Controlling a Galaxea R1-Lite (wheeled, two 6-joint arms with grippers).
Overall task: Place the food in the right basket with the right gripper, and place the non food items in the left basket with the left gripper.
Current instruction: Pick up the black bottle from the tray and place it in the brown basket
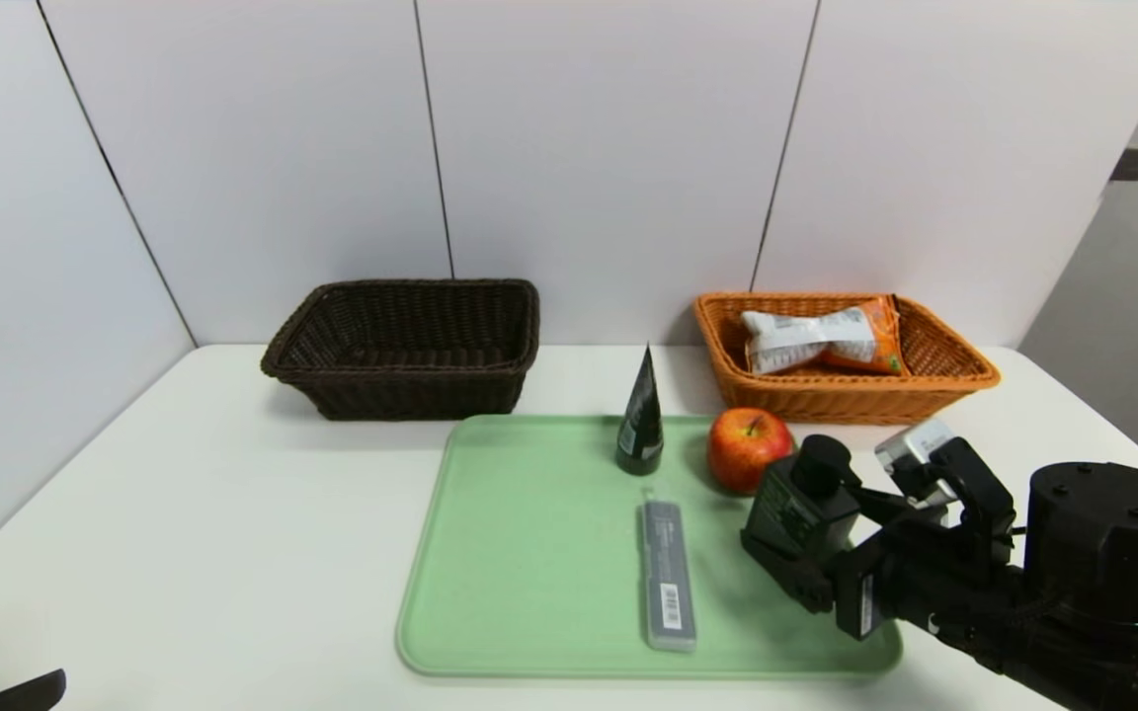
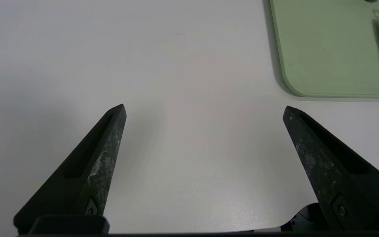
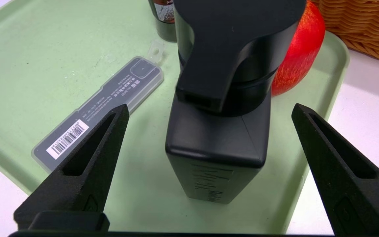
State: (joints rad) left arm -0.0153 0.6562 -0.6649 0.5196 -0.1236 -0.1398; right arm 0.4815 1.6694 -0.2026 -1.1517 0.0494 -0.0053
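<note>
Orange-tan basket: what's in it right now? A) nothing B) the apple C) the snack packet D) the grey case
C: in the head view the snack packet lies inside the orange-tan basket, while the apple and the grey case sit on the green tray.

Snack packet (image 1: pixel 823 338) in right basket (image 1: pixel 944 380)

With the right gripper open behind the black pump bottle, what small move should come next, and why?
Probably close the right gripper on the pump bottle: the bottle stands between its open fingers.
</note>
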